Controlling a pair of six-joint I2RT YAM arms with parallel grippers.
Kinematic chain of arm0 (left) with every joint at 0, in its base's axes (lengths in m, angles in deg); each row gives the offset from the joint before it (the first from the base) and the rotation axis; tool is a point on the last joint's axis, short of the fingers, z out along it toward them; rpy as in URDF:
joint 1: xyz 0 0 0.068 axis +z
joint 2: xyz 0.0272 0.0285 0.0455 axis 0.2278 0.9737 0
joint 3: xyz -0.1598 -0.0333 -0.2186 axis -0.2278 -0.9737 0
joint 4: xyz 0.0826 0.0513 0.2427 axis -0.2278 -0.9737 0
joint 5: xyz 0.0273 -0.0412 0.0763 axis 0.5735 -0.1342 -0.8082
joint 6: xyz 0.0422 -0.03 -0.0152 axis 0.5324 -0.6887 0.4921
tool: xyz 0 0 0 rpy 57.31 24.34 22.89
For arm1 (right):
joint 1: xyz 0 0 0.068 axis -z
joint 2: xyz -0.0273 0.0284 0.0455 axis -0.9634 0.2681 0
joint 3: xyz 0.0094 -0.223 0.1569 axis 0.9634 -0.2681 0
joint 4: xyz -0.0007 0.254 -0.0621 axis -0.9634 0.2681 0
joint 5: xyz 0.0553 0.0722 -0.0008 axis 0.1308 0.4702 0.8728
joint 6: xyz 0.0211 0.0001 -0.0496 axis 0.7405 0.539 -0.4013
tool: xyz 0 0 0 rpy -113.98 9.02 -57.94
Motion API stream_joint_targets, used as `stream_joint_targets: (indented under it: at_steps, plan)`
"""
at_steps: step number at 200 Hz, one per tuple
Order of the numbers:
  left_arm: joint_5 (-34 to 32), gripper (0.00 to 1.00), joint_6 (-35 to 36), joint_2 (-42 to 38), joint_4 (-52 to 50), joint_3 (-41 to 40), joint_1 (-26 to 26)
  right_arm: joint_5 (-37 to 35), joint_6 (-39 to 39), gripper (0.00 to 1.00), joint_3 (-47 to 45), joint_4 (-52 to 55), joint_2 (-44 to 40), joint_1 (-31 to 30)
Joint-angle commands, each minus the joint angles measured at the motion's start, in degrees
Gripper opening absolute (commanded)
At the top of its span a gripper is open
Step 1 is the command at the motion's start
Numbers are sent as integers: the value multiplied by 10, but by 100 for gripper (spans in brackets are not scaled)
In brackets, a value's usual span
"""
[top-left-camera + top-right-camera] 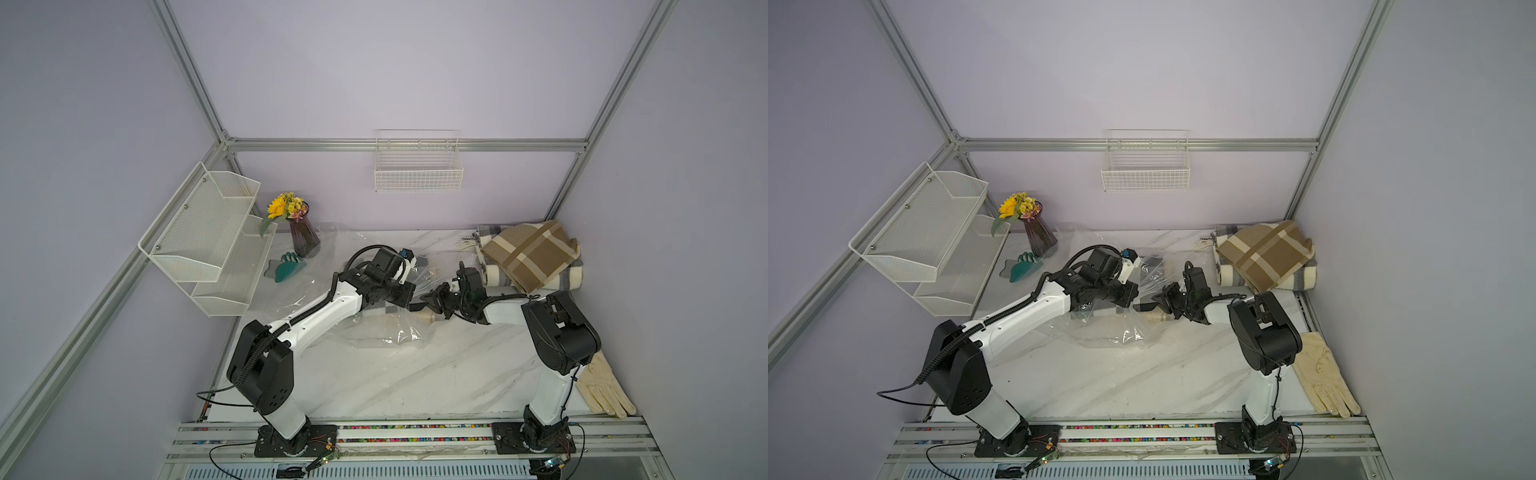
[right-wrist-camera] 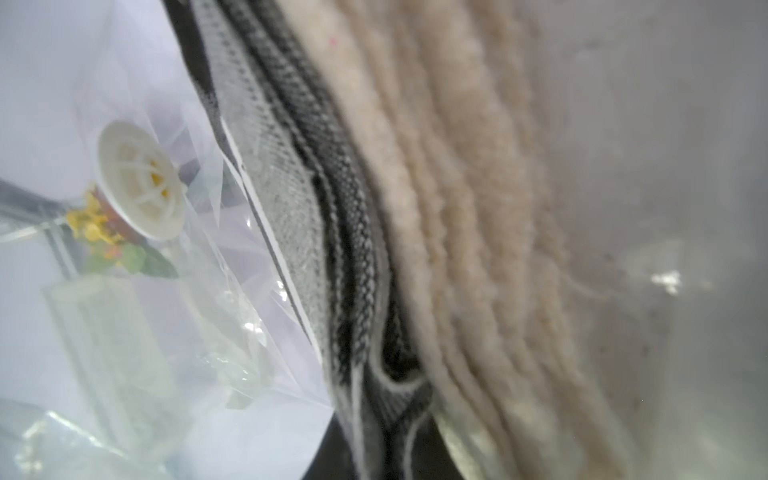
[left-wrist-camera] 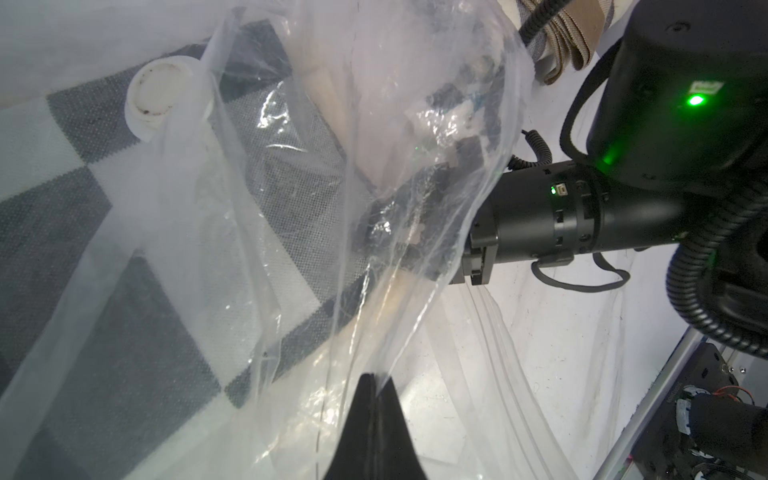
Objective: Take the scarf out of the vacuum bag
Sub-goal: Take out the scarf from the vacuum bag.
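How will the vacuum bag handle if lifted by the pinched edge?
Likely floppy: the vacuum bag hangs creased from the left end effector. Probably slippery, judging by its glossy film. The scarf inside may drag one end down.

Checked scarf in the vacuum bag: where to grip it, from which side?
I'd pinch the checked scarf at its stacked fold edges beside the cream fringe, entering from the robot's right through the vacuum bag mouth, which the left gripper pinches up. The layers face that opening.
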Motion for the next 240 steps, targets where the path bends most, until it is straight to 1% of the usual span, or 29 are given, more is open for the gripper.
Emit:
stream_joint_targets:
  at_steps: [1, 5, 20, 43, 53, 65, 107, 117, 131, 142, 188, 240]
  plan:
    - [-15, 0, -13, 0, -29, 36, 21, -14, 0, 2, 13, -6, -16, 4]
    - [-10, 0, -14, 3, -30, 39, 25, -14, -3, 0, 15, 0, -18, 4]
    - [3, 0, -19, 7, -24, 43, 33, -20, -17, 0, 24, 22, -26, 3]
    - [4, 0, -22, 14, -17, 55, 42, -30, -38, 0, 37, 51, -36, 4]
    - [4, 0, -33, 22, -24, 70, 50, -34, -50, 0, 48, 67, -41, 4]
    - [22, 0, -44, 35, -36, 91, 63, -39, -63, 0, 64, 92, -47, 4]
    - [42, 0, -43, 54, -41, 123, 84, -57, -106, 0, 115, 163, -67, 4]
    - [55, 0, -53, 62, -44, 133, 93, -58, -115, 0, 129, 181, -67, 4]
    - [94, 0, -64, 75, -45, 144, 108, -61, -122, 0, 143, 197, -66, 3]
    - [105, 0, -73, 81, -43, 147, 115, -63, -127, 0, 152, 208, -65, 4]
    - [115, 0, -76, 92, -34, 164, 123, -72, -147, 0, 183, 254, -64, 3]
    - [127, 0, -78, 118, -36, 207, 130, -75, -167, 0, 219, 290, -54, 3]
